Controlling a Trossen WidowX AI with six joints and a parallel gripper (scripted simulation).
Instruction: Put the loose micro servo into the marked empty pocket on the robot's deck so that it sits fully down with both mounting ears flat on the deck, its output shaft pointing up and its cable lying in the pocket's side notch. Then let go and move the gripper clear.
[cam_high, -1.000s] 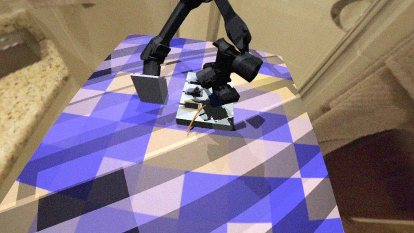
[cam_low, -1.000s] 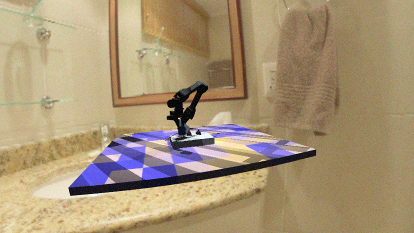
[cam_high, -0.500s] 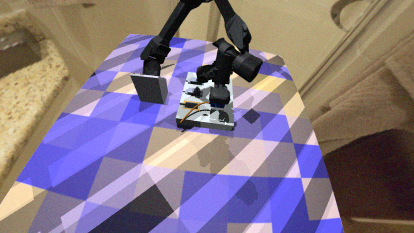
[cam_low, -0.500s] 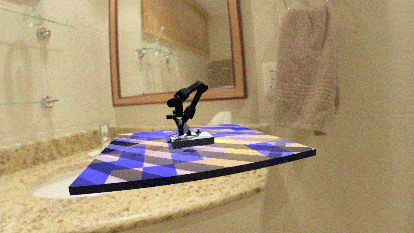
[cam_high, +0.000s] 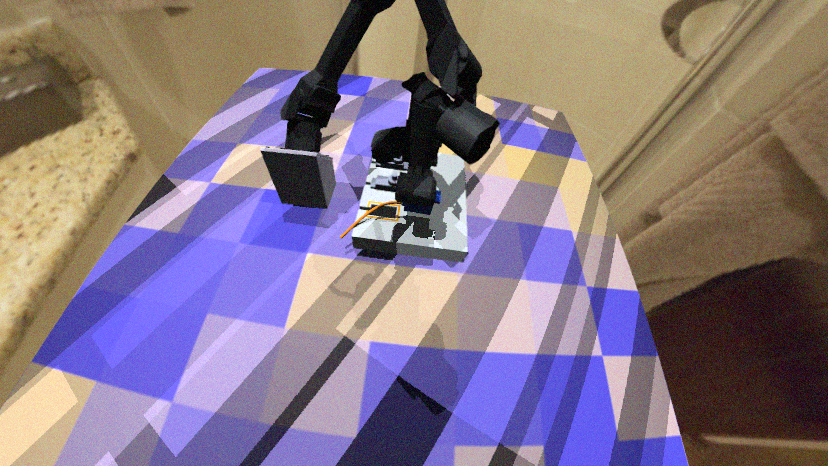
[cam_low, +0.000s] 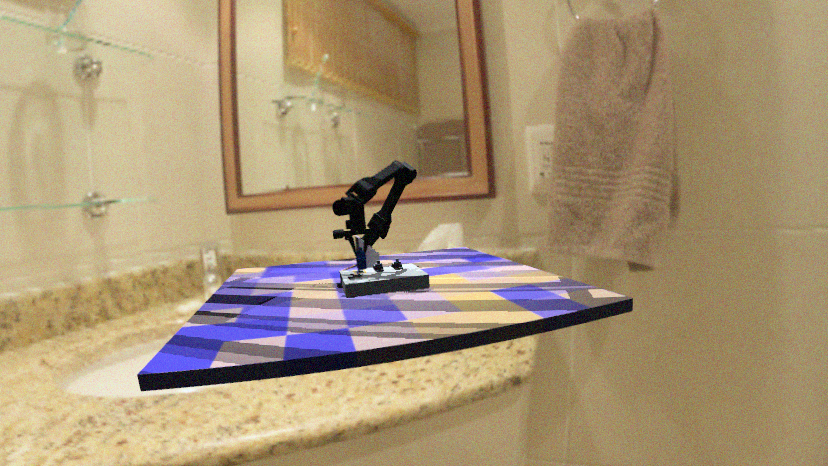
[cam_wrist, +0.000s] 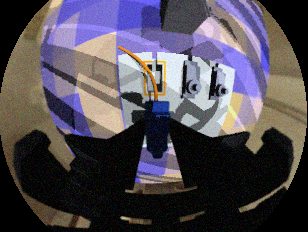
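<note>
Over the deck (cam_high: 446, 243): gripper (cam_high: 418, 199) clamped on the blue micro servo (cam_wrist: 157, 128), partly closed.
Servo hangs above the deck, just beside the orange-outlined pocket (cam_high: 384, 210), not seated; its orange cable (cam_high: 362, 219) arcs across the pocket and past the deck's edge.

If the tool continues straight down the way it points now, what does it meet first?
Probably the deck. The tool, shut on the blue servo, points down just beside the orange-marked pocket, not squarely over it, though depth is unclear. The servo would touch first.
</note>
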